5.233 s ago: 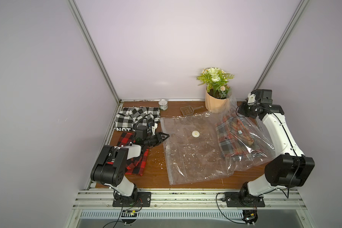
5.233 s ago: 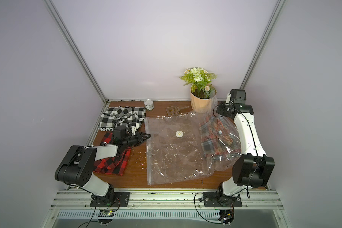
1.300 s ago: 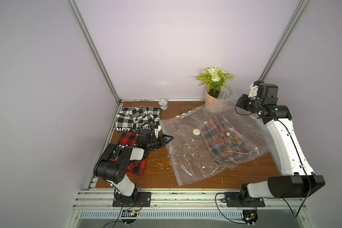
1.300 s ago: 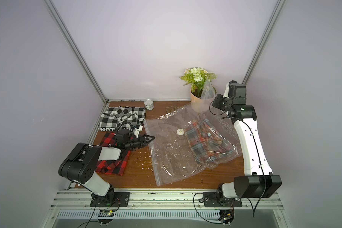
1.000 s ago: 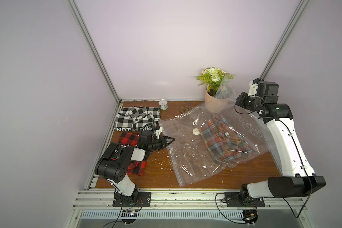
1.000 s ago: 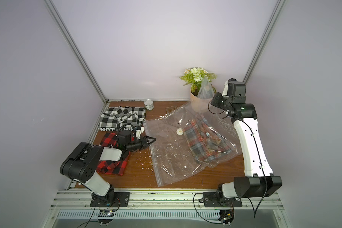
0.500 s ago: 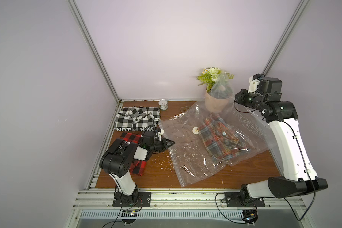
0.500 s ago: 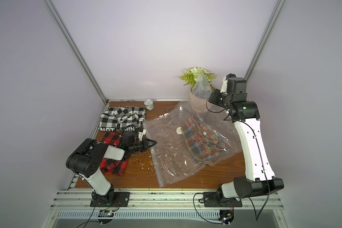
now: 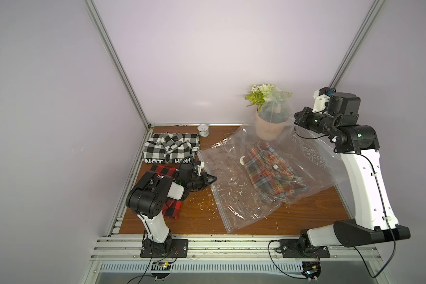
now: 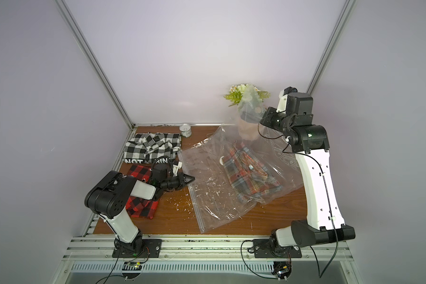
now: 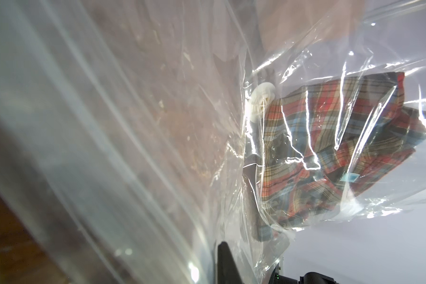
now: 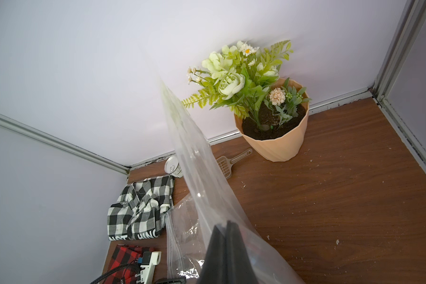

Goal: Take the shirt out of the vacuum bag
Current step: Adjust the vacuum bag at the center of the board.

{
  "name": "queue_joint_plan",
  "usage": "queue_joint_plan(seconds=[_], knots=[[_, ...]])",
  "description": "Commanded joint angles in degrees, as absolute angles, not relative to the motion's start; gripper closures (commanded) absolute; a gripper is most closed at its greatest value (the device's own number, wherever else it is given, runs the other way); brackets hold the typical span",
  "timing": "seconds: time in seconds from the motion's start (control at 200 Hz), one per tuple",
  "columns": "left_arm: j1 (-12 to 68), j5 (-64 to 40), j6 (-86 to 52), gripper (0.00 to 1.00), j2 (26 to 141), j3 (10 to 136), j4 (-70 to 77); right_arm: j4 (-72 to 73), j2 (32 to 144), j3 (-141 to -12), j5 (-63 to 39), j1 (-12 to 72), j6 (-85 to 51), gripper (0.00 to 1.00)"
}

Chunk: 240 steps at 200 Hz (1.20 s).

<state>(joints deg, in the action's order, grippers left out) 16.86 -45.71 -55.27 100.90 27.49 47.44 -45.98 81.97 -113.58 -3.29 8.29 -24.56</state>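
Vacuum bag [image 9: 234,204] lies mostly flat across the middle of the wooden worktop [image 9: 197,221]. Its far right corner is pulled up off the surface, hanging in front of the flower pot [image 9: 268,129]. Plaid shirt [image 9: 272,173], red, blue and tan, sits inside the bag toward its right half, bunched, just beside the round white valve [image 11: 260,98]. Right hand [image 12: 226,223] is raised above the worktop near the pot. Its fingers are pressed together with clear film pinched between them, and the film runs up past the tips in a taut sheet. Left hand [image 9: 214,178] is low at the bag's left edge with its jaws closed and its tip meeting that edge. The left wrist view is covered by film, with one black finger [image 11: 224,260] showing under it, so the hand appears to have hold of the bag's edge. Outside the bag, a black-and-white checked shirt [image 9: 170,150] lies at the far left. A red-and-black checked cloth [image 9: 172,208] lies partly under the left arm. Small can [image 9: 203,130] stands at the back wall. White flecks are scattered on the worktop.
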Motion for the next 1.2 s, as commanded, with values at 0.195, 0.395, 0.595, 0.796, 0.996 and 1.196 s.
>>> queue_joint_plan(seconds=[0.195, 0.395, 0.595, 0.796, 0.996, 1.196], knots=[[17.4, -44.9, -55.0, 0.91, 103.3, 28.8, 50.4, -44.5, 81.9, -119.5, -4.4, 8.5, -24.6, 1.0], [17.4, -45.0, -55.3, 0.91, 104.1, 29.3, 51.3, -45.7, 82.4, -121.4, -4.4, 8.5, -24.4, 1.0], [17.4, -45.1, -55.1, 0.91, 104.8, 29.7, 51.5, -47.2, 82.6, -124.7, -4.0, 8.4, -24.3, 1.0], [17.4, -45.2, -55.4, 0.91, 106.7, 31.1, 52.5, -49.0, 83.2, -128.6, -3.5, 8.5, -24.3, 1.0], [17.4, -45.4, -57.8, 0.92, 106.7, 31.7, 55.6, -53.2, 84.8, -132.8, -1.4, 8.4, -23.1, 1.0], [17.4, -46.6, -59.0, 0.93, 99.6, 30.6, 55.6, -47.7, 79.9, -113.2, 0.6, 8.4, -22.6, 1.0]])
